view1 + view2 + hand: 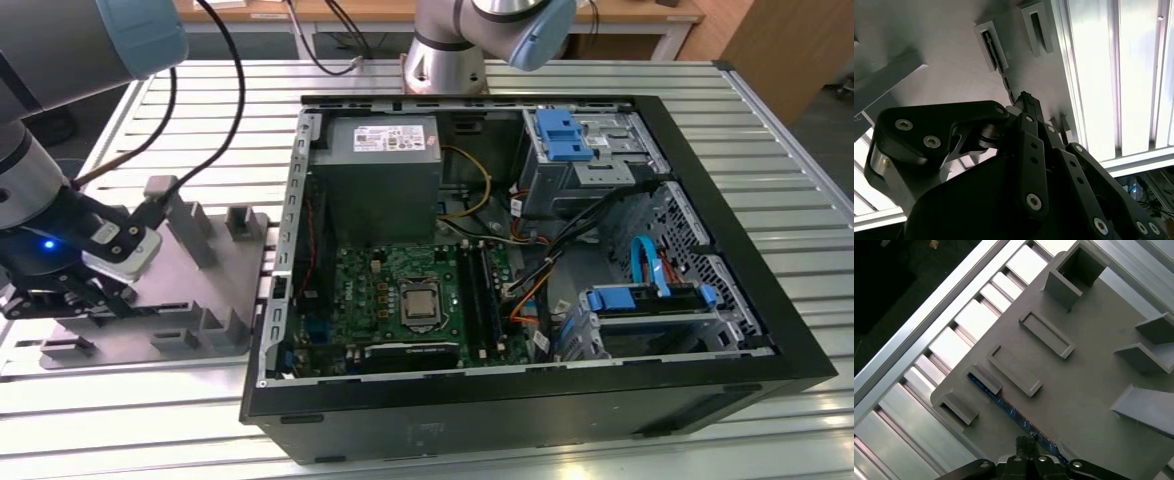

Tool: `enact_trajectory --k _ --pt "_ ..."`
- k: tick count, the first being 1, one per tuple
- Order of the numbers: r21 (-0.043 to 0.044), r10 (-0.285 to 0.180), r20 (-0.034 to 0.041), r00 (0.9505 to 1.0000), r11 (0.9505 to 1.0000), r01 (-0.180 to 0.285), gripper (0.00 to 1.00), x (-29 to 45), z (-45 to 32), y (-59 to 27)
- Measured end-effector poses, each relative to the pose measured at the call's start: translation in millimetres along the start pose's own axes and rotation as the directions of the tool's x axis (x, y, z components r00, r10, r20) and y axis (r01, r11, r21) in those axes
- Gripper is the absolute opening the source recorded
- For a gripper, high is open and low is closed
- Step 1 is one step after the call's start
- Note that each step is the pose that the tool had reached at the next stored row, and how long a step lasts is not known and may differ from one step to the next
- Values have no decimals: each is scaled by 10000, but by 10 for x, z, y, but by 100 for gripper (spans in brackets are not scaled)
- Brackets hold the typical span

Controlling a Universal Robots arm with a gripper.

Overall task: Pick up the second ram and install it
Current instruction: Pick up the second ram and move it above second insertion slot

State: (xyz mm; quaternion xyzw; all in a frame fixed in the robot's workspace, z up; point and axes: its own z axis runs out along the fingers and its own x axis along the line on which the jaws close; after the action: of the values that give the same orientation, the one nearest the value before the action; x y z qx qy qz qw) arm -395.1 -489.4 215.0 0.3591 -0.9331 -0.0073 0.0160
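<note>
First wrist view shows the second ram (pixel 1004 407), a thin, long, dark blue-green circuit-board stick, standing on edge on a flat grey metal fixture plate (pixel 1094 365), one end seated in a small grey bracket (pixel 985 381) near the plate's corner. The black gripper (pixel 1026 444) sits right on the stick, towards the end away from that bracket, and a short piece of board shows past the fingers. They look drawn together on the stick's two faces, pinching it. Two rectangular grey frames (pixel 1014 371) lie just beside the stick and parallel to it. In the second wrist view the stick (pixel 1005 80) runs as a thin dark line from a grey slot block (pixel 990 45) to the tip of the gripper (pixel 1024 100), where it meets the fingers. In the exterior view the gripper (pixel 94 292) is low over the plate (pixel 174 290) at the exterior view's left, on a slatted aluminium tabletop (pixel 134 400). An open black computer case (pixel 534 400) with a green motherboard (pixel 360 290) lies just beside the plate.
</note>
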Motion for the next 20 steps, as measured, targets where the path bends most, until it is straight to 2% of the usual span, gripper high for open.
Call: enact_trajectory --k 11,20 --pt "14 -581 -14 9983 9983 581 10 0 0 0" --pt "25 -1071 -28 9942 9942 1071 10 0 0 0"
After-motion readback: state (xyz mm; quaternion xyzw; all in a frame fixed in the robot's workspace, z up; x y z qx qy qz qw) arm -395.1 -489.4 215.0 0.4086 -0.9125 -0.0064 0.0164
